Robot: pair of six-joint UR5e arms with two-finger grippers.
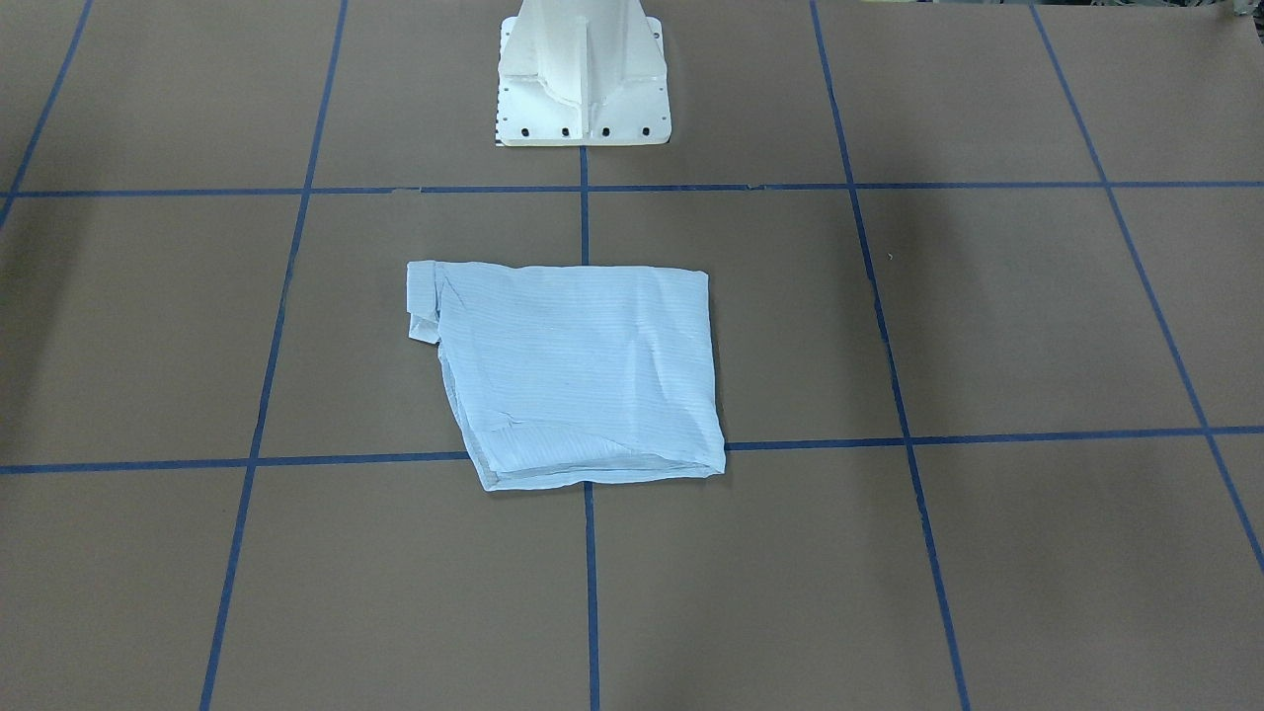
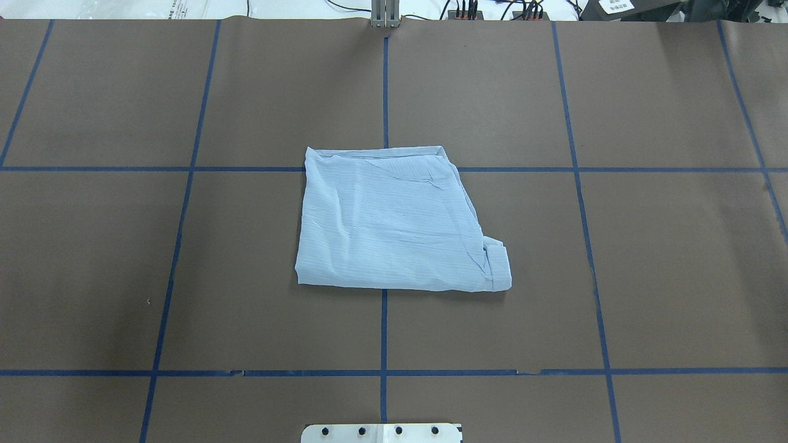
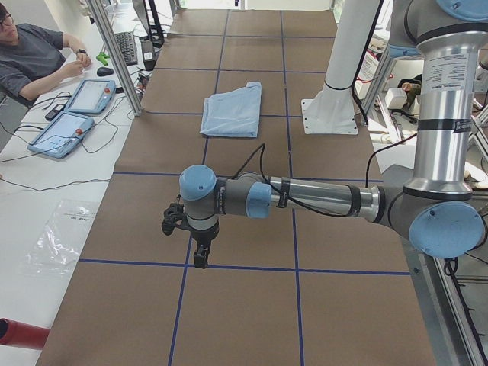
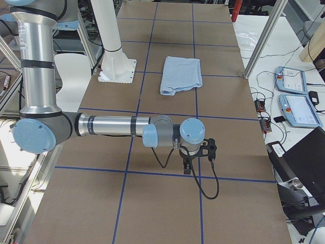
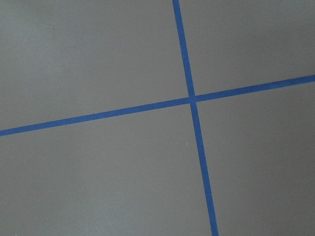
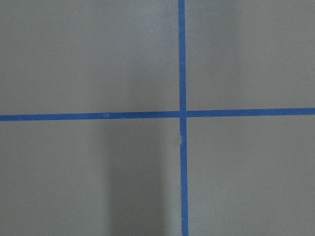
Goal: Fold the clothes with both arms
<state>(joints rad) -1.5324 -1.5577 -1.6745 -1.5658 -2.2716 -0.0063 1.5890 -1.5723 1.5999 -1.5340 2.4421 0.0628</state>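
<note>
Brown table (image 2: 646, 277) — shirt (image 2: 394, 221) lies folded; left fingers (image 3: 200, 258), right fingers (image 4: 187, 167) — openness unclear.

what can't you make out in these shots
1. Left end effector: open or shut unclear; small and dark, exterior left view only.
2. Right end effector: same, exterior right view only.
3. Shirt: buttons and collar hidden by its own folds in every view.

Shirt (image 2: 394, 221): pale blue, fine stripes. Table (image 2: 665, 258): flat brown, gridded with blue tape (image 2: 385, 92). Pedestal (image 1: 583, 89): white. Left arm (image 3: 320, 200), right arm (image 4: 109, 125): grey metal, light blue joint caps.
</note>
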